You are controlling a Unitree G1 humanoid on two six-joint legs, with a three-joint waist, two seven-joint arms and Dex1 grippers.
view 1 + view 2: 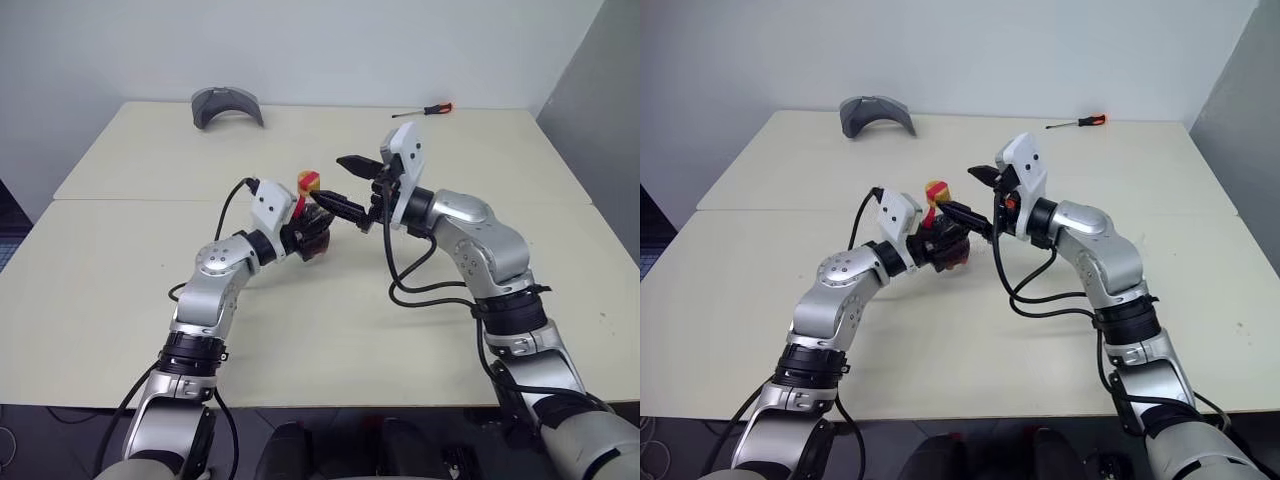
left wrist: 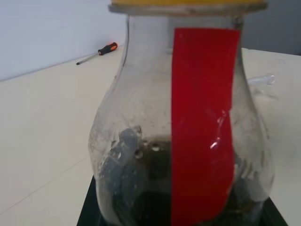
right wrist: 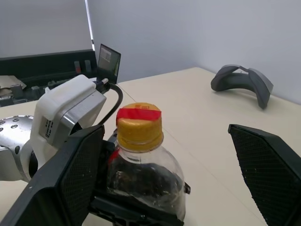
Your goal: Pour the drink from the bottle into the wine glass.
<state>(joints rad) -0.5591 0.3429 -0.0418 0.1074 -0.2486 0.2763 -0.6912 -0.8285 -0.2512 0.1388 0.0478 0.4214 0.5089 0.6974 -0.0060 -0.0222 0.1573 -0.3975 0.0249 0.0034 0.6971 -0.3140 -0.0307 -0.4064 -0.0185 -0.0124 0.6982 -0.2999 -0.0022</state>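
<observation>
The bottle (image 1: 314,226) stands upright over the middle of the table (image 1: 120,260), with my left gripper (image 1: 303,238) shut on its rounded body. It is clear plastic with a yellow cap (image 3: 139,126) and a red label strip (image 2: 202,122). The dark drink (image 3: 146,181) fills its lower part. My right gripper (image 1: 327,179) is open and reaches in from the right at cap height. Its two black fingers (image 3: 70,179) stand wide on either side of the neck without touching it. The wine glass is partly in view behind the bottle in my left wrist view.
A grey curved object (image 1: 227,105) lies at the far left of the table. A screwdriver with an orange handle (image 1: 426,110) lies near the far edge, right of centre. Black cables hang under both forearms.
</observation>
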